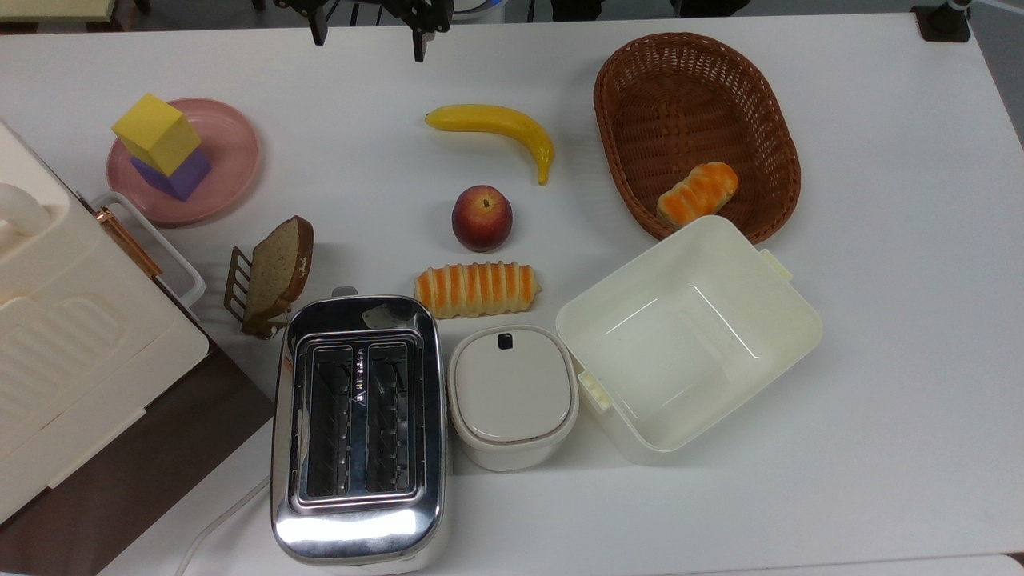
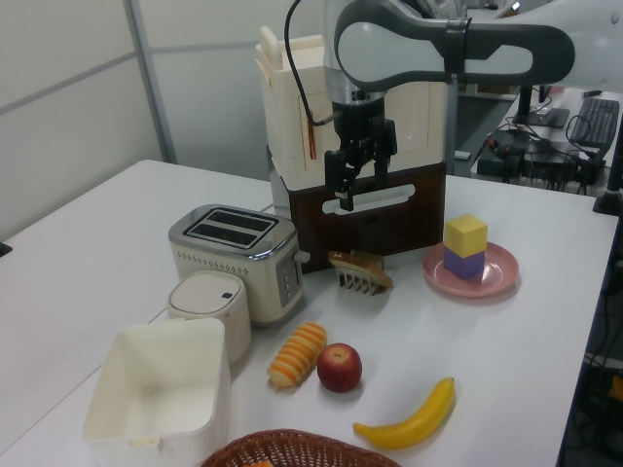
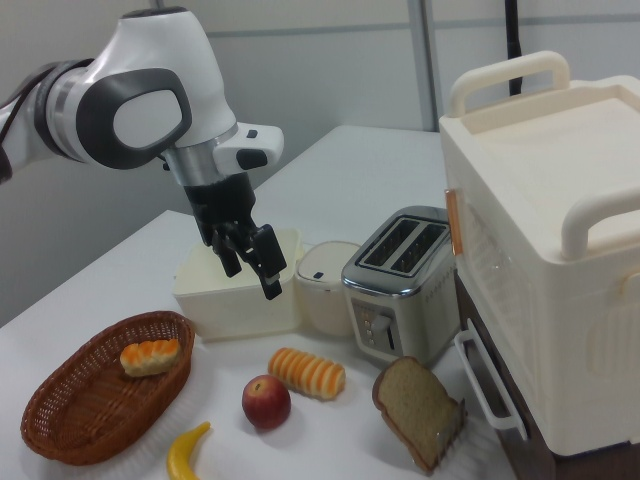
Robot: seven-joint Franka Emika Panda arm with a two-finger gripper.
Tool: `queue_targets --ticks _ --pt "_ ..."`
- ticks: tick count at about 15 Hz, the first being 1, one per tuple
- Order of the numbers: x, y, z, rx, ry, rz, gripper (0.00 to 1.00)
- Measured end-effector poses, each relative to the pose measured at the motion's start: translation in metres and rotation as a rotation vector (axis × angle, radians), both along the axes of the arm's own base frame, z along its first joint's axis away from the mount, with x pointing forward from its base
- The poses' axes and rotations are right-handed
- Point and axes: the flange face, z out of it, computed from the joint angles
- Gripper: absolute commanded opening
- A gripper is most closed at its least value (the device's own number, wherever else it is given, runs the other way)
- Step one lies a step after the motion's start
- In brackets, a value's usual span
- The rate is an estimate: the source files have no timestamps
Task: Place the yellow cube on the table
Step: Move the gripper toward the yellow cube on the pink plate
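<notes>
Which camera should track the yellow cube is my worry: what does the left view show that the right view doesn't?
Left view: the matte yellow cube stacked on a purple cube on the round pink plate. Right view: a striped orange bread roll lying in the brown wicker basket. Both: the open gripper above the white table, the red peach and the chrome toaster.

Robotics lab, arm point(image 2: 448, 44) over a white table point(image 1: 880, 320), partition walls, cable-strewn desk point(image 2: 545, 146) with keyboard point(image 2: 596, 119) behind
</notes>
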Motion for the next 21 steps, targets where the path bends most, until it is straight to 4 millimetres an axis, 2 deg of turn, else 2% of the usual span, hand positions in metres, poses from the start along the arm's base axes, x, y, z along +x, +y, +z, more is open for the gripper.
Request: queue_targets --ticks 8,21 --pt "-0.001 -0.012 0.002 -0.001 -0.002 -0.005 1.0" --pt "-0.002 -0.013 0.001 0.0 0.005 -0.007 1.0"
